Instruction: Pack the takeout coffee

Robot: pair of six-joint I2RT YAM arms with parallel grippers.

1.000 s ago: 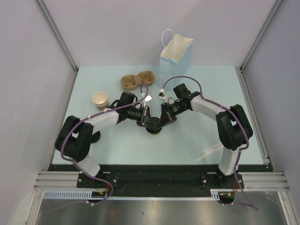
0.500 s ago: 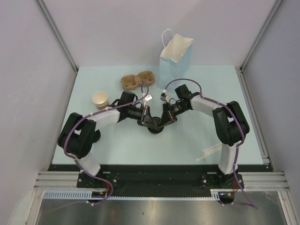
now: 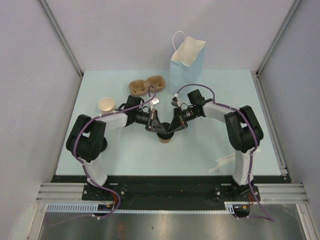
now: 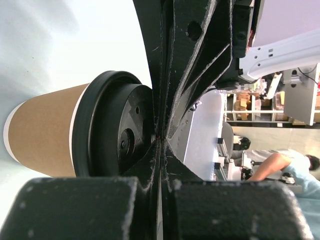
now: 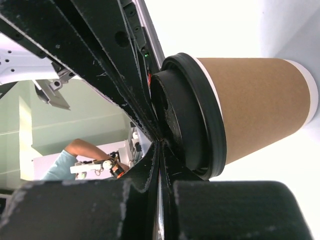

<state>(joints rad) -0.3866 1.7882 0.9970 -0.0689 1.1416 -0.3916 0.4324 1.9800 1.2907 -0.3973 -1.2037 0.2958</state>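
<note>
Your arms have drawn up-frame; the left gripper (image 3: 160, 130) and right gripper (image 3: 169, 130), both pressed together and empty, touch the small brown kraft-paper cup with a black plastic lid (image 3: 164, 138) at frame centre, so it is not yet in the tall blue paper bag (image 3: 186, 65).

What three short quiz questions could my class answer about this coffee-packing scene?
1. True or false: the takeout coffee stands upright on the table, outside the blue paper bag.
2. The left gripper and right gripper meet over the coffee's lid. Their jaws are: A) wide open; B) shut; C) clamped round the cup's wall.
3. Fill in: the lidless paper cup stands nearer the ____ arm.

Key: 1 true; 2 B; 3 left.
</note>
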